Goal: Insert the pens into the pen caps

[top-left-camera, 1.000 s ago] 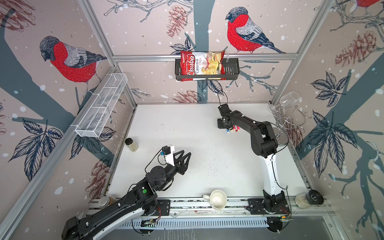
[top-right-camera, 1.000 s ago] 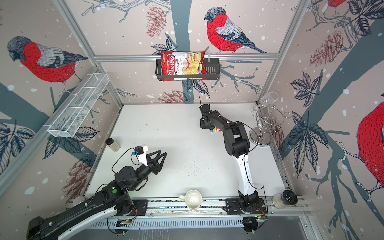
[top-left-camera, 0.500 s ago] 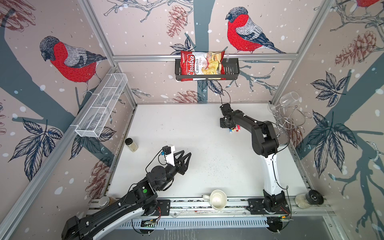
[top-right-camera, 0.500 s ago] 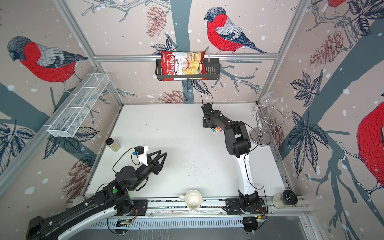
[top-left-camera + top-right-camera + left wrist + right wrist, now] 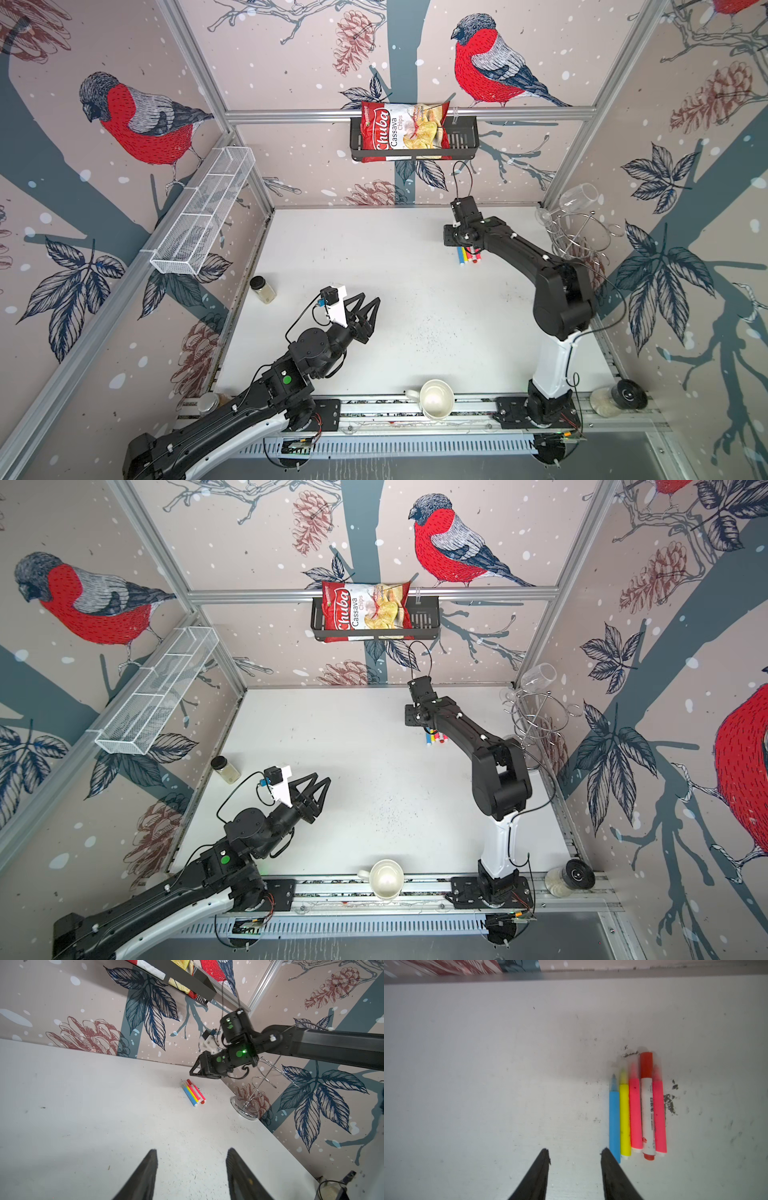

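Hovering beside the row of pens, both tools empty.

Five pens lie side by side, touching, on the desk toward its far right, near the back wall: blue, yellow, pink, a white-bodied one, pink. Pen caps sit on their tips, see-through and blurred, apart from a red cap on the white pen. The right tool has its jaws apart with nothing between them. One finger's tip looks right by the blue pen's end, but is well above it and does not touch. The left tool hangs well apart from the pens over the desk's near left, jaws likewise apart and holding nothing.
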Robot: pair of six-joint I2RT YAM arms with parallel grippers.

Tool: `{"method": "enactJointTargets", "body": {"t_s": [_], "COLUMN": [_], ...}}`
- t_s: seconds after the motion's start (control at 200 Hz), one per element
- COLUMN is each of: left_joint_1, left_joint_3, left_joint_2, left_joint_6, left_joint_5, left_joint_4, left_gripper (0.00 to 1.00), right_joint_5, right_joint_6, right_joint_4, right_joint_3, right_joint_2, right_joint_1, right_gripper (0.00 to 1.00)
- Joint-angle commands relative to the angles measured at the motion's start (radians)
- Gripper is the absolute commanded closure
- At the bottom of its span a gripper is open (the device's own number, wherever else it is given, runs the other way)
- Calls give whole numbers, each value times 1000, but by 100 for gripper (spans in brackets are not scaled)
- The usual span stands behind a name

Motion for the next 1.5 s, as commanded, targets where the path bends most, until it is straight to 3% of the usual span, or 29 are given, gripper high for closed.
{"method": "enactJointTargets", "body": {"t_s": [0.0, 0.17, 0.245, 0.345, 0.425, 0.48, 0.515, 0.53, 0.68, 0.81, 0.955, 1.031, 1.071, 1.161, 1.231, 1.336, 1.496], "left_joint_1": [1, 1, 1, 1, 2, 3, 3, 3, 4, 5, 16, 29, 38, 56, 63, 78, 98], "left_joint_3": [26, 55, 66, 77, 95, 112, 121, 124, 132, 68, 2, -6, -8, -28, -53, -94, -132], "left_joint_2": [-7, -8, 7, 46, 101, 144, 174, 186, 274, 301, 302, 286, 276, 247, 222, 202, 213], "left_joint_6": [68, 127, 151, 184, 204, 217, 224, 228, 235, 355, 423, 408, 393, 377, 378, 383, 374], "left_joint_5": [-90, -234, -310, -421, -516, -585, -622, -635, -757, -793, -858, -879, -885, -887, -888, -899, -912], "left_joint_4": [-23, -43, -50, -48, -62, -75, -80, -82, -76, 64, 162, 126, 100, 83, 91, 111, 120], "left_gripper": [40, 28, 23, 6, 2, 2, 2, 2, 2, 5, 6, 7, 7, 7, 7, 7, 8], "right_joint_5": [-24, -39, -23, 17, 36, 79, 117, 135, 292, 444, 602, 718, 753, 711, 653, 669, 665], "right_joint_6": [-32, -58, -61, -53, -65, -72, -71, -71, -123, -112, -14, 132, 151, 127, 28, -48, -34], "right_joint_4": [136, 363, 486, 598, 650, 665, 671, 674, 720, 709, 671, 611, 651, 616, 622, 654, 641], "right_joint_3": [-94, -384, -541, -710, -823, -889, -928, -947, -1120, -1234, -1294, -1331, -1372, -1384, -1395, -1441, -1482], "right_joint_2": [-133, -441, -591, -767, -884, -954, -994, -1009, -1161, -1251, -1317, -1338, -1356, -1422, -1473, -1504, -1502], "right_joint_1": [13, 35, 39, 41, 50, 57, 58, 57, 60, 59, 56, 46, 44, 34, 32, 33, 33], "right_gripper": [55, 52, 46, 41, 39, 30, 3, 0, 0, 1, 0, 0, 0, 0, 1, 1, 1]}}
